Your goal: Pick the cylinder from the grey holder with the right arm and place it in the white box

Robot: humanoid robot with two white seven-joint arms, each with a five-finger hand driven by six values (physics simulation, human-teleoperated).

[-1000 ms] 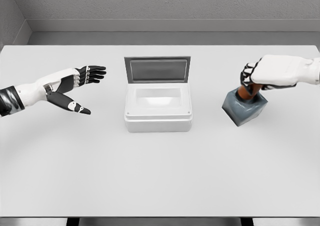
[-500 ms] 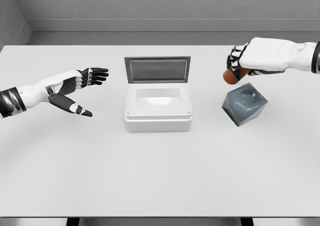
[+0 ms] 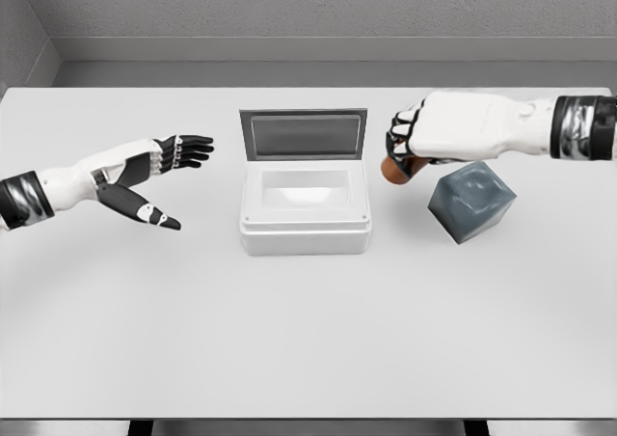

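I see the pale worktop (image 3: 308, 340) filling most of the view, and at its middle the white box (image 3: 305, 226) stands with its lid (image 3: 304, 133) tilted up at the back, so the cavity is open to receive. To its right sits the grey holder (image 3: 471, 202), turned corner-on, with nothing standing in it. From how things lie, I judge step 1 of 2 done: the cylinder (image 3: 392, 170) is out of the holder and in the air, between holder and box, just off the box's right rim. What is left is to bring it over the opening and let it go. My right robot hand (image 3: 413, 143) is curled tight around it; only the brown lower end shows beneath the fingers (image 3: 401, 127), so I can't be sure how upright it hangs, though it looks slightly tilted. My left robot hand (image 3: 159, 171) idles well apart on the left, above the worktop, fingers spread and holding nothing.
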